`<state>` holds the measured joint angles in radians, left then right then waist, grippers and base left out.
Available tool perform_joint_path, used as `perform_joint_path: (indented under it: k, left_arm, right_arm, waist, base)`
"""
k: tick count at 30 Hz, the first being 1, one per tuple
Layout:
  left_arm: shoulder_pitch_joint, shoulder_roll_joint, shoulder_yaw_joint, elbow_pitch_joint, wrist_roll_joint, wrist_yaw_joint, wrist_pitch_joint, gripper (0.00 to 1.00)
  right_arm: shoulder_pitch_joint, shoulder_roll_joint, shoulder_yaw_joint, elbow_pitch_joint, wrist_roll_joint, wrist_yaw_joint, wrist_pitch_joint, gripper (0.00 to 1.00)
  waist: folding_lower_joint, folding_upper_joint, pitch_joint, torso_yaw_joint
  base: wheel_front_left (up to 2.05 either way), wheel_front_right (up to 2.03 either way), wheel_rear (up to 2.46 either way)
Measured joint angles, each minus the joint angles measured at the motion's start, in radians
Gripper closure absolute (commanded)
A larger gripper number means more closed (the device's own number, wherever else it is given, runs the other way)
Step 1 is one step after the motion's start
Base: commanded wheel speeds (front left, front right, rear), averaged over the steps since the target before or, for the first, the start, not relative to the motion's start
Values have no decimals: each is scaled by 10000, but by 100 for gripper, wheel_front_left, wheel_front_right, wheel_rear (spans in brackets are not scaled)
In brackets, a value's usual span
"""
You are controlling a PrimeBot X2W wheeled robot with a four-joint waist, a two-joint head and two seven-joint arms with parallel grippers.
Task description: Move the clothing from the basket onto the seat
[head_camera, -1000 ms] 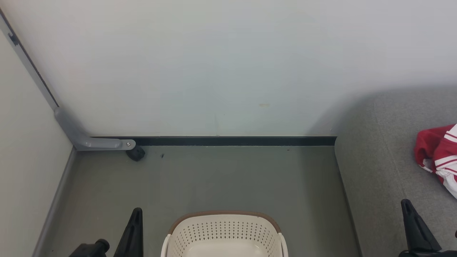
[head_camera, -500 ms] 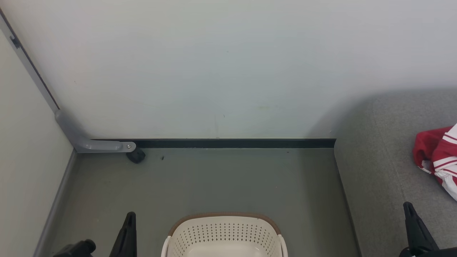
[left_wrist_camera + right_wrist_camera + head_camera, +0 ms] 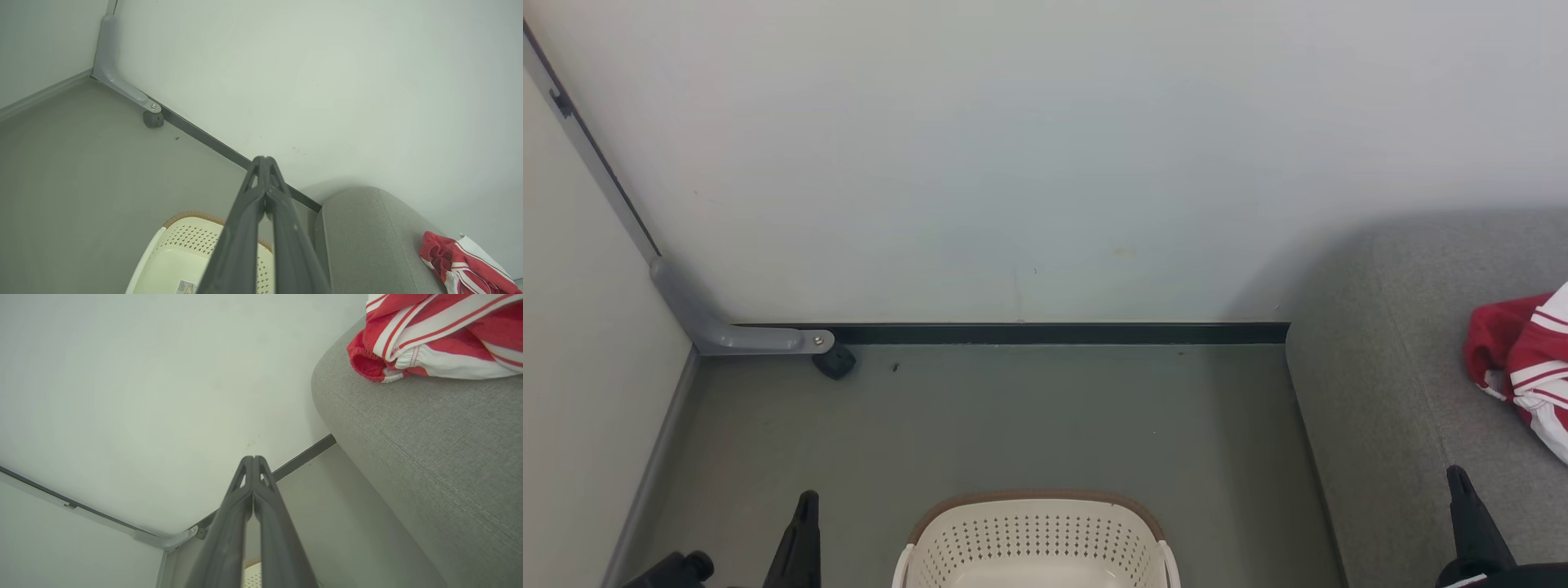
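The cream basket (image 3: 1033, 531) with its brown rim stands on the floor at the bottom middle of the head view. The part of its inside that shows (image 3: 179, 249) is bare apart from a small label. Red and white clothing (image 3: 1523, 359) lies bunched on the grey seat (image 3: 1388, 392) at the right, and also shows in the wrist views (image 3: 461, 265) (image 3: 441, 335). My left gripper (image 3: 805, 498) hangs shut left of the basket, its fingertips pressed together (image 3: 264, 159). My right gripper (image 3: 1456, 474) is shut over the seat's front part, holding nothing (image 3: 253, 458).
A pale wall rises behind, with a dark baseboard (image 3: 1054, 333) along the grey floor (image 3: 1013, 425). In the left corner a grey metal bracket (image 3: 735, 336) ends at a small black caster (image 3: 835, 361). A side wall closes off the left.
The whole head view has shifted slightly downward, so the camera moved. My left gripper has sunk lower and a little to the left in it. Both grippers stay shut.
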<state>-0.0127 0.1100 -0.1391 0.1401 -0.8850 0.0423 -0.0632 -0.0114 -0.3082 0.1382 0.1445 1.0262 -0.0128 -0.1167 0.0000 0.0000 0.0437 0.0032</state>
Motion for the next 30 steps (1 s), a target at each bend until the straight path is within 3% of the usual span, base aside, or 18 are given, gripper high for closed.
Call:
perform_joint_path:
  k: [30]
  left_arm:
    - [-239,-330,1093,779,-3521,-796,892,100]
  right_arm:
    - [-300,1260,-1244,782,2938,621,1078,100]
  waist:
    - [0,0,-211,-17]
  base:
    - [0,0,0]
